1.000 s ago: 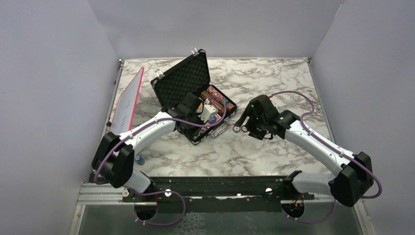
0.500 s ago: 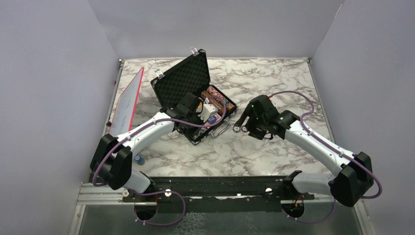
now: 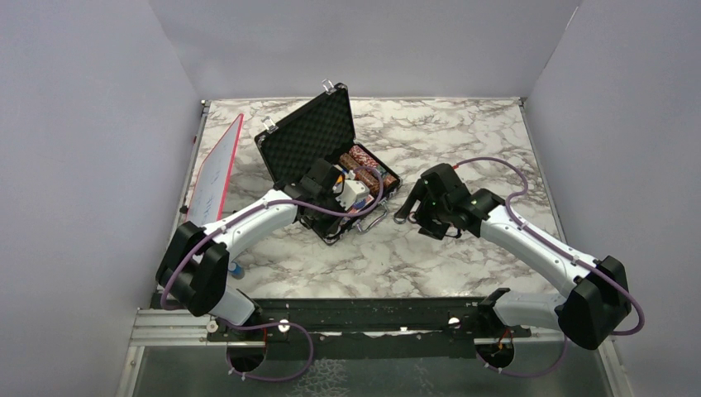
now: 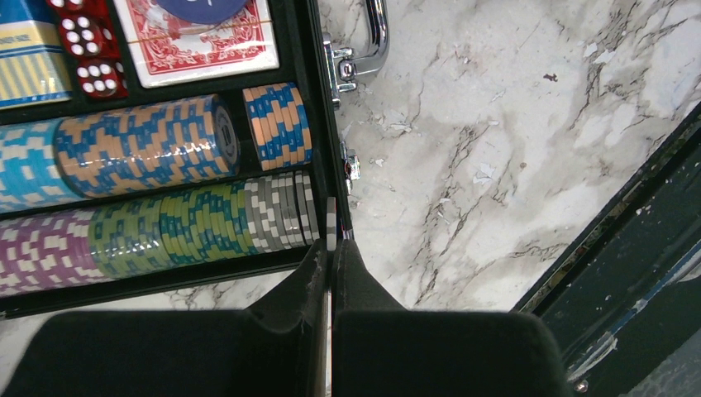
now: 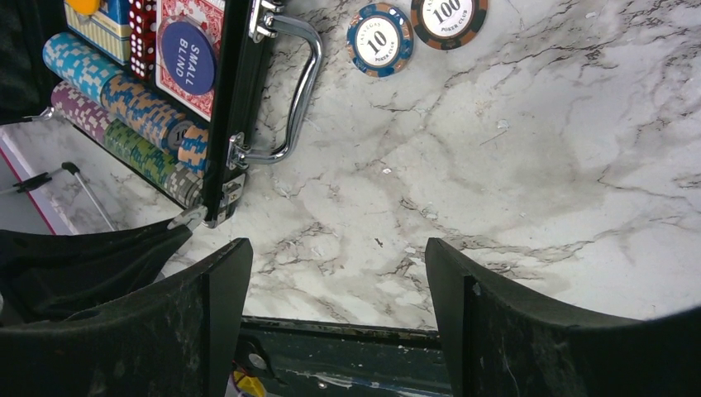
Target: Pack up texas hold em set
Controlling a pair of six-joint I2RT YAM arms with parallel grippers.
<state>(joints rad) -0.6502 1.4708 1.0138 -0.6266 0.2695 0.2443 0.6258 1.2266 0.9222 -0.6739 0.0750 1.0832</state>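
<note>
The black silver-edged briefcase [image 3: 307,136] lies open, its lid up. Its base holds rows of poker chips [image 4: 140,149], red-backed cards [image 4: 207,50], red dice [image 4: 91,50] and a blue "small blind" disc [image 5: 188,56]. My left gripper [image 4: 331,246] [image 3: 351,200] hovers over the case's near right corner, shut on a grey-and-white chip [image 4: 331,222] held edge-on beside the end of the grey row. My right gripper [image 5: 335,248] [image 3: 411,211] stands open above bare marble, just right of the metal handle [image 5: 298,91]. Two loose chips lie ahead of it, a "10" [image 5: 379,40] and a "100" [image 5: 449,15].
A red-edged white board [image 3: 216,169] leans against the left wall. A small blue-tipped tool [image 3: 236,269] lies by the left arm's base. The black rail [image 3: 355,314] runs along the near table edge, and grey walls close in three sides.
My right gripper has barely moved, still open beside the case's handle. The left gripper has shifted slightly over the case, still shut.
</note>
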